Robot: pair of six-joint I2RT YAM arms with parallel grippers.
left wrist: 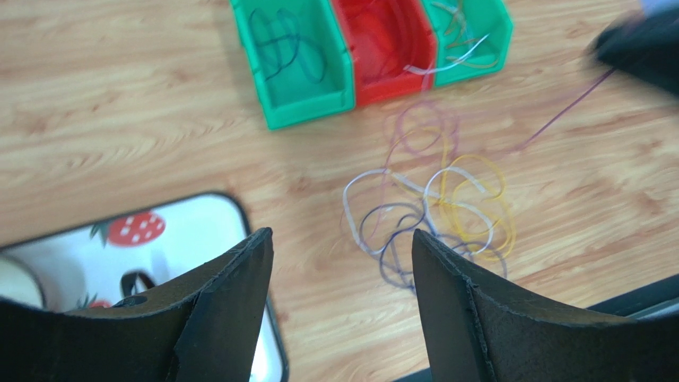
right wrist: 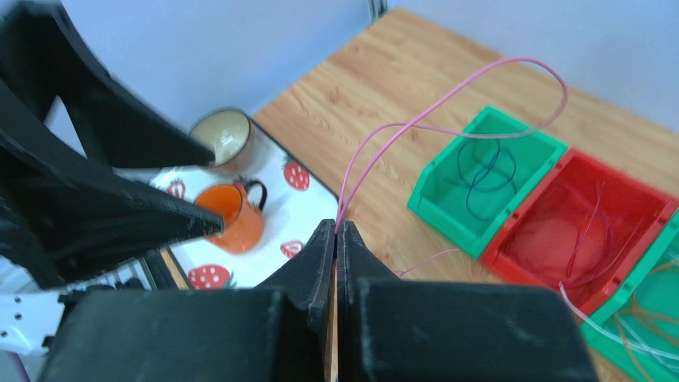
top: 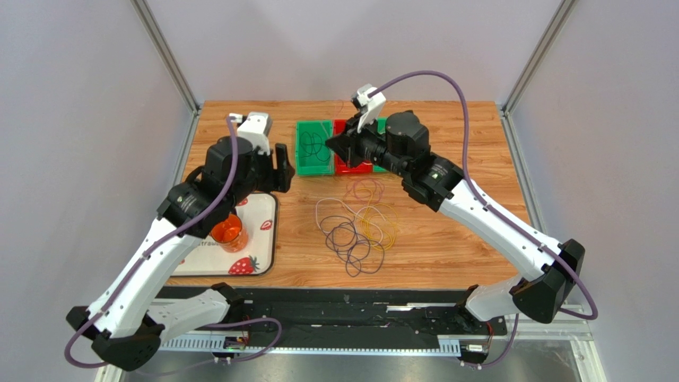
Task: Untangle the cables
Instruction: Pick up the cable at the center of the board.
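Cables [top: 359, 231] are sitting in a loose loopy tangle mid-desk, just in front of the bins [top: 315, 169], so the heap has no real long axis. One pinkish strand [right wrist: 514, 60] is the exception. The right hand [right wrist: 335, 231] is pinched tight on it, and it rises from the fingertips and arcs over toward the green bin. The left hand [left wrist: 341, 239] hangs spread wide above the desk [top: 446, 247], holding nothing. The top is wood-grain, there's a strawberry tray [top: 264, 243] with an orange mug [top: 228, 232] on the left, and the walls are pale grey.
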